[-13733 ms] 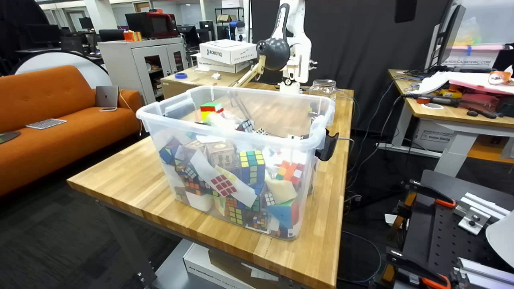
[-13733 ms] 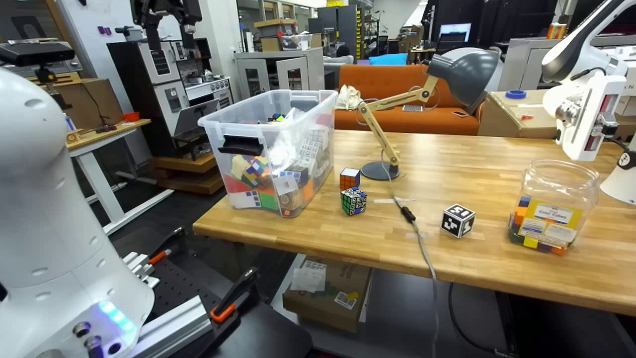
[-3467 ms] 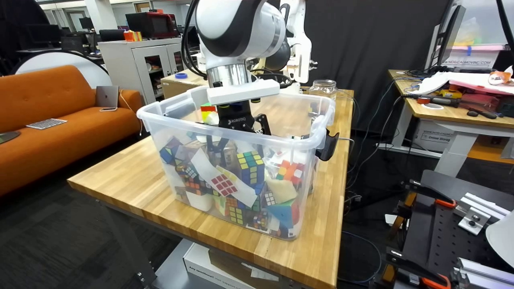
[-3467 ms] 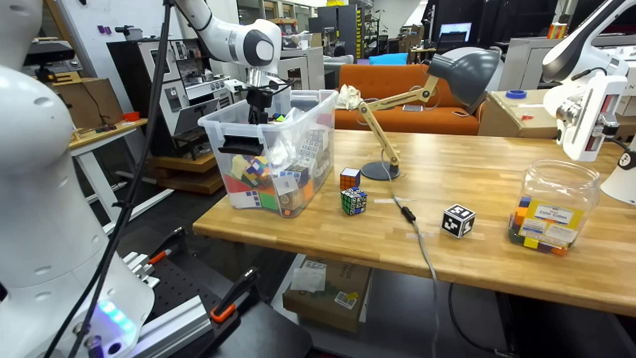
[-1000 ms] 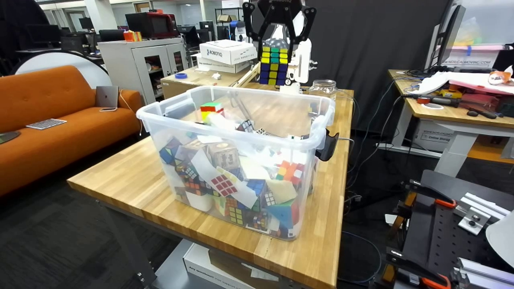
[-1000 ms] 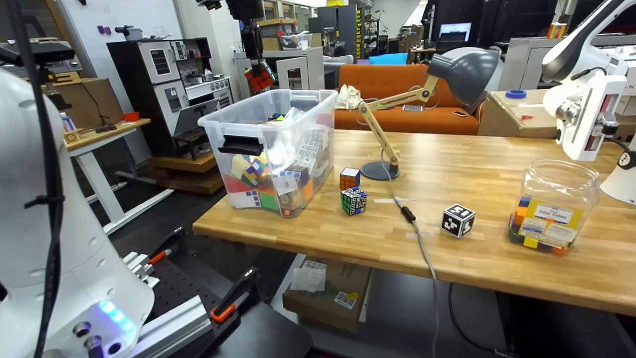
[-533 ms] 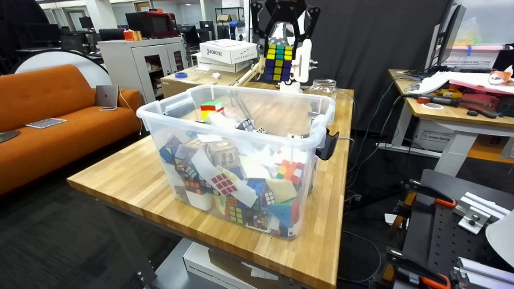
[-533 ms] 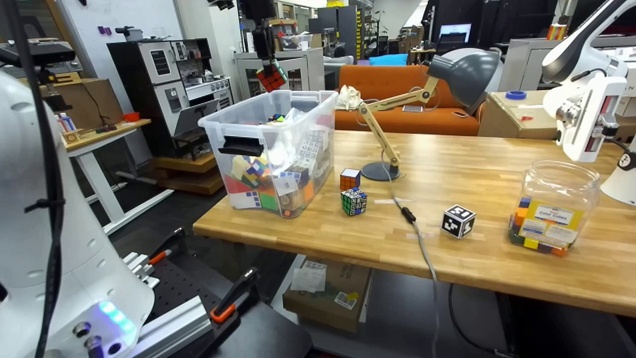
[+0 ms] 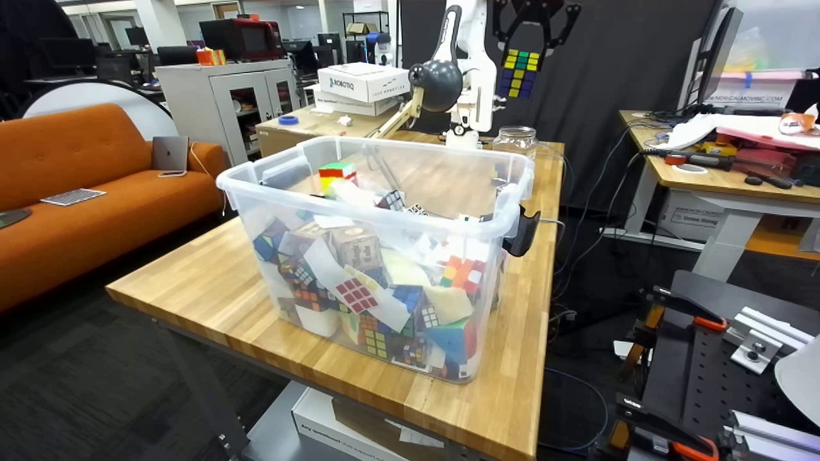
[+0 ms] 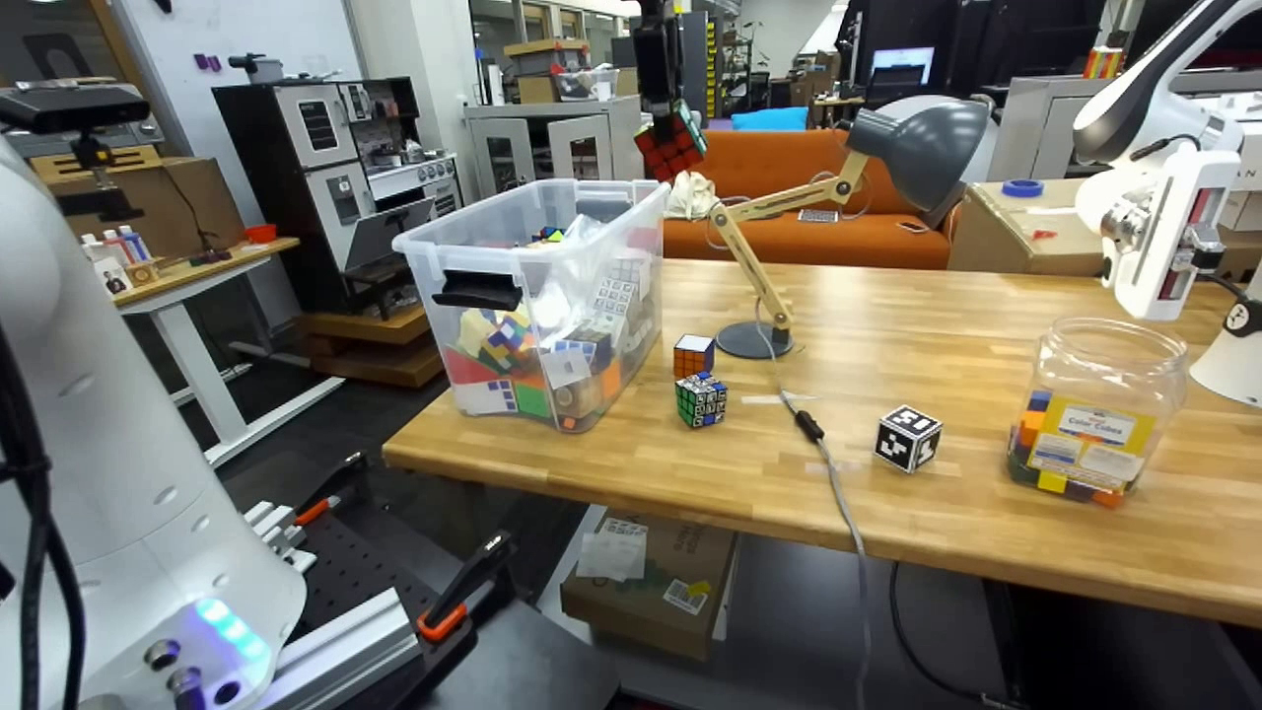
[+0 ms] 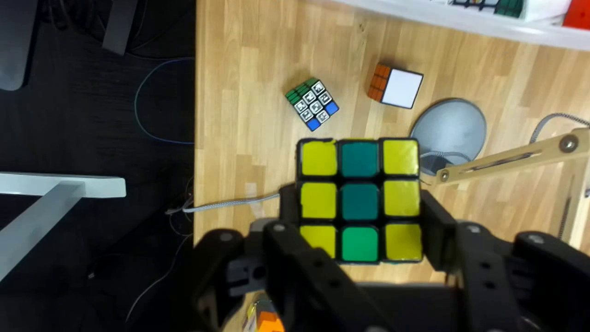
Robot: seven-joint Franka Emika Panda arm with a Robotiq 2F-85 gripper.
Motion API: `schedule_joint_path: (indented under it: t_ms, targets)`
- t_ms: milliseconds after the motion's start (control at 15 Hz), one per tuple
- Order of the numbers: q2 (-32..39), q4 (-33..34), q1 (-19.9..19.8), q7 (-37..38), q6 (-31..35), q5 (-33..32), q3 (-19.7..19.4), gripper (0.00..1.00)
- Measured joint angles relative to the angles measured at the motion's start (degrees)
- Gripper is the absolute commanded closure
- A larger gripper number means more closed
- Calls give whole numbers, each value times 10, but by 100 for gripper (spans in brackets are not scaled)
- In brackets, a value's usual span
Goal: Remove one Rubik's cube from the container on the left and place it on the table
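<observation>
My gripper (image 11: 357, 207) is shut on a Rubik's cube (image 11: 359, 159) with yellow and green squares on the side facing the wrist camera; one finger presses each side. Held in the air, the cube (image 9: 519, 75) also shows blue squares in an exterior view and red ones (image 10: 668, 153) in an exterior view. It is above the rim height of the clear container (image 10: 454, 247), off to its side and over the wooden table (image 10: 937, 345). Several more cubes and papers fill the container. Its rim (image 11: 461, 25) crosses the top of the wrist view.
On the table beside the container are a white-topped cube (image 10: 694, 355) and a patterned cube (image 10: 701, 399). A desk lamp (image 10: 754, 338) with a wooden arm stands close by. Farther along are a cable (image 10: 836, 483), a black-and-white cube (image 10: 908, 438) and a clear jar (image 10: 1099, 414).
Some seconds ago the gripper was down inside the container. It has since lifted the yellow-blue cube out, and over the last second has carried it sideways past the container's rim.
</observation>
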Motion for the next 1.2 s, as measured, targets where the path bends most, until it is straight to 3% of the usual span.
schedule_joint_path:
  t_ms: [467,533,800,1133,1200]
  targets:
    - [2,0,-5,-7,0,1,0,38]
    - [2,0,-5,-7,0,1,0,63]
    - [12,0,-5,-7,-1,18,0,63]
    - [96,16,-17,23,0,31,-19,63]
    - [117,22,-21,28,0,36,-24,38]
